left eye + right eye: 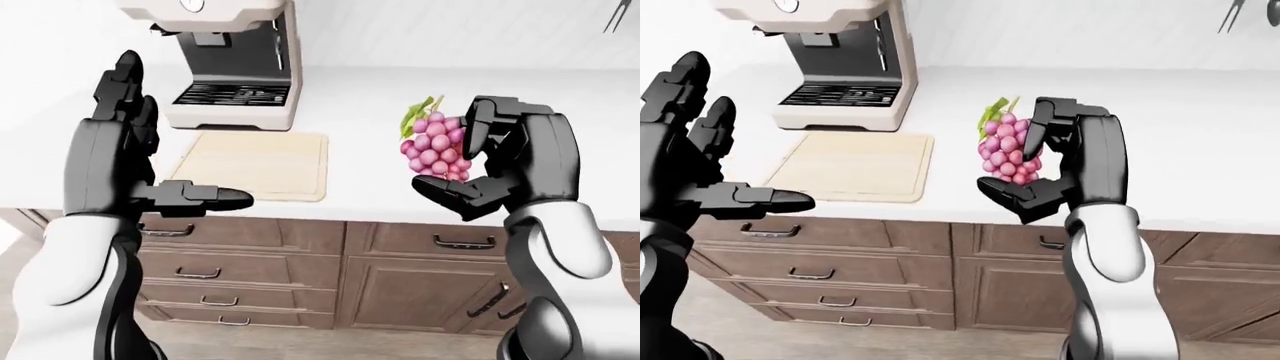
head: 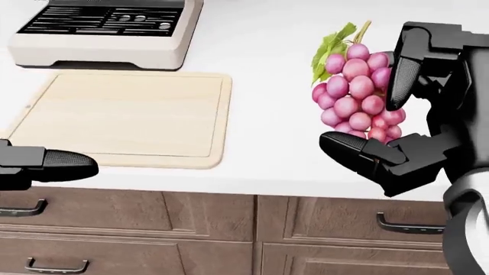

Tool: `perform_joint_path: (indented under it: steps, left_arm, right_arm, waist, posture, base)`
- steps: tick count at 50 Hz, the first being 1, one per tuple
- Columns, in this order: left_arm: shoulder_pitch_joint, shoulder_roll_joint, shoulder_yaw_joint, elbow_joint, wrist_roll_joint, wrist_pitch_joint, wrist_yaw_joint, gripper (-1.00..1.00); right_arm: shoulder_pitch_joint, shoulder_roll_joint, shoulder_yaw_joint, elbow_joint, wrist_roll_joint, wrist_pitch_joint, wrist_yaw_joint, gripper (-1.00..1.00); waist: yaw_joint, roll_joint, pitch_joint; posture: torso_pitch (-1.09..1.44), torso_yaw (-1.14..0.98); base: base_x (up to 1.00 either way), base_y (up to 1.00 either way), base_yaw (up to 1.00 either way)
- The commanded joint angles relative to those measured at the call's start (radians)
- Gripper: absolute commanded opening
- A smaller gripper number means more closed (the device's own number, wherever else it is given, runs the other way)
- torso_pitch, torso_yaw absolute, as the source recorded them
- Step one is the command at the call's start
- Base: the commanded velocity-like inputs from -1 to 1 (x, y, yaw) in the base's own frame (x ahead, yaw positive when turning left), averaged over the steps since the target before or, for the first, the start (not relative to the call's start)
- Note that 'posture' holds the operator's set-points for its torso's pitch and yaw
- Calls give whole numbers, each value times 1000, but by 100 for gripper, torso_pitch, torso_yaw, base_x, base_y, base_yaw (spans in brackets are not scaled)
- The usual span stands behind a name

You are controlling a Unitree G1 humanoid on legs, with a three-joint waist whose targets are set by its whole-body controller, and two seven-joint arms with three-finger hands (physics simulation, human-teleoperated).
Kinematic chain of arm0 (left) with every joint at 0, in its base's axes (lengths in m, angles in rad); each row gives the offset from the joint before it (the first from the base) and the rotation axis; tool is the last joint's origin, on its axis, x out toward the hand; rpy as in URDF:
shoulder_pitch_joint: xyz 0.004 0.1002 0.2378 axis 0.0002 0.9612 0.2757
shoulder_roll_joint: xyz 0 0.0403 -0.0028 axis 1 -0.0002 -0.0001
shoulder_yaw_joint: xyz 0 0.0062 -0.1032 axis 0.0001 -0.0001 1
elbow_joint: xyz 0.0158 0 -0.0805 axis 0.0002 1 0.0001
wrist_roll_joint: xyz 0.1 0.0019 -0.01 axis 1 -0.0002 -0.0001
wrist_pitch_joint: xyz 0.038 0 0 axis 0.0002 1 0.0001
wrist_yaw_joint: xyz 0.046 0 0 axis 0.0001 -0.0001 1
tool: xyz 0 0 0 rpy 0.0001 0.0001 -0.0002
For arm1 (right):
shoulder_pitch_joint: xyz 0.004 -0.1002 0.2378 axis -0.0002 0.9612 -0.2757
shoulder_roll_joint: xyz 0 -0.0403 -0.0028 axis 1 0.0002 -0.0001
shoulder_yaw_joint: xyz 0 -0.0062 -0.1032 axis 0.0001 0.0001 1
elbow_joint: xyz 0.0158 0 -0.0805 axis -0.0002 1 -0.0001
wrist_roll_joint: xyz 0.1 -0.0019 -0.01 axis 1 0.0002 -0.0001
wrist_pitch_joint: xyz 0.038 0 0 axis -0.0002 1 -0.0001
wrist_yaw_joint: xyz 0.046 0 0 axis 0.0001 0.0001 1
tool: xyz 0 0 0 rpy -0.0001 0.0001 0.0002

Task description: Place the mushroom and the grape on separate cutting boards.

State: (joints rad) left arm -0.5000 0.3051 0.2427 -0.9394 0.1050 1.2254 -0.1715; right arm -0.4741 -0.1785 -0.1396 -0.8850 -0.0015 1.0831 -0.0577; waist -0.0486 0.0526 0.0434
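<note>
Head view: we hold the grape bunch (image 2: 353,86) in our right hand (image 2: 401,114).
Fingers clasp it above the counter (image 2: 259,51); left hand (image 1: 115,161) spread beside the cutting board (image 2: 122,117).

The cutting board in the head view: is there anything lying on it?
No, the cutting board is bare; the grape bunch is held in the right robot hand.

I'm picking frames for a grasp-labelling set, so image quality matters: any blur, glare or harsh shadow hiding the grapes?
Head view: grapes sharp, evenly lit; the right hand is flat black with little detail. Left-eye view: the white counter nearly washes out, shadows faint. Right-eye view: no blur; cutting board edges crisp.
</note>
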Motion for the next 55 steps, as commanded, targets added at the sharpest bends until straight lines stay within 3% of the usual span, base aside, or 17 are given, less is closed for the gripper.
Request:
perform_joint_path:
  steps: [1,12,16,19,20,23,28,32,36,39,40,41,42,43,52,53,55]
  left_arm:
    - [-22,7,2,-19,5,-30,4,100]
    - [-18,6,-1,-20,14,-33,2,100]
    - [-19,7,-2,-18,16,-34,0,100]
    - [-27,10,0,-19,16,-27,-3,100]
    - [-30,9,1,-17,16,-26,-2,100]
    - [-37,17,6,-19,15,-18,-7,100]
    - [-52,19,-3,-7,18,-17,-2,100]
    - [-51,21,0,-14,20,-12,-4,100]
    - [-49,20,2,-15,20,-12,-4,100]
    - [-45,21,1,-14,22,-16,-4,100]
    - [-44,20,1,-13,22,-18,-3,100]
    - [-43,19,-1,-10,23,-21,-2,100]
    - [-45,18,1,-13,22,-18,-3,100]
    - [-45,19,0,-15,23,-15,-3,100]
    - [-29,14,0,-9,25,-31,-5,100]
    - [-28,12,1,-10,25,-31,-5,100]
    - [-26,13,1,-13,25,-30,-6,100]
  right_arm:
    - [-30,-6,-13,-35,-9,-56,-11,-100]
    - [-25,-6,-16,-41,-20,-60,-1,-100]
    - [-25,0,-23,-39,-2,-72,-5,-100]
    - [-36,-5,-23,-45,1,-59,-7,-100]
    - [-38,-4,-27,-47,5,-56,-7,-100]
    - [-41,-13,-19,-47,1,-53,-6,-100]
    - [-40,-17,-12,-44,-14,-56,2,-100]
    - [-41,-16,-13,-50,-19,-54,7,-100]
    - [-44,-15,-12,-54,-24,-49,11,-100]
    - [-39,-11,-7,-49,-30,-57,13,-100]
    - [-38,-10,-5,-47,-31,-61,13,-100]
    - [-38,-9,-6,-43,-33,-64,13,-100]
    - [-39,-9,-5,-43,-36,-64,13,-100]
    - [-38,-9,-5,-46,-36,-62,15,-100]
    - [-24,-1,-2,-43,-45,-74,18,-100]
    - [-21,0,-2,-43,-46,-76,19,-100]
    - [-23,0,-3,-47,-47,-69,21,-100]
  waist:
    - [-2,4,-16]
    - [13,-15,-22]
    - [13,-34,-15]
    - [13,-64,-15]
    - [14,-48,-16]
    - [5,-46,-31]
    - [5,-82,-13]
    - [11,-95,6]
    - [-7,-72,10]
    - [-24,1,-16]
    - [-22,-41,-4]
    - [-20,-36,-10]
    - [-17,-26,-36]
    - [-11,-43,-13]
    - [-3,-47,-25]
    - [-2,-40,-45]
    - [8,-40,-38]
  posture:
    - [0,-9]
    - [0,-9]
    - [0,-9]
    - [0,-9]
    - [0,-9]
    - [0,-9]
    - [0,-9]
    - [0,-9]
    - [0,-9]
    - [0,-9]
    - [0,-9]
    - [0,-9]
    - [0,-9]
    - [0,-9]
    - [0,-9]
    - [0,-9]
    - [0,-9]
  base:
    - [15,5,0]
    - [16,9,0]
    - [1,3,0]
    - [0,0,0]
    - [0,0,0]
    - [0,0,0]
    - [0,0,0]
    - [0,3,0]
    - [0,4,0]
    - [0,4,0]
    - [0,4,0]
    - [0,3,0]
    - [0,5,0]
    - [0,5,0]
    - [0,4,0]
    - [0,5,0]
    - [0,5,0]
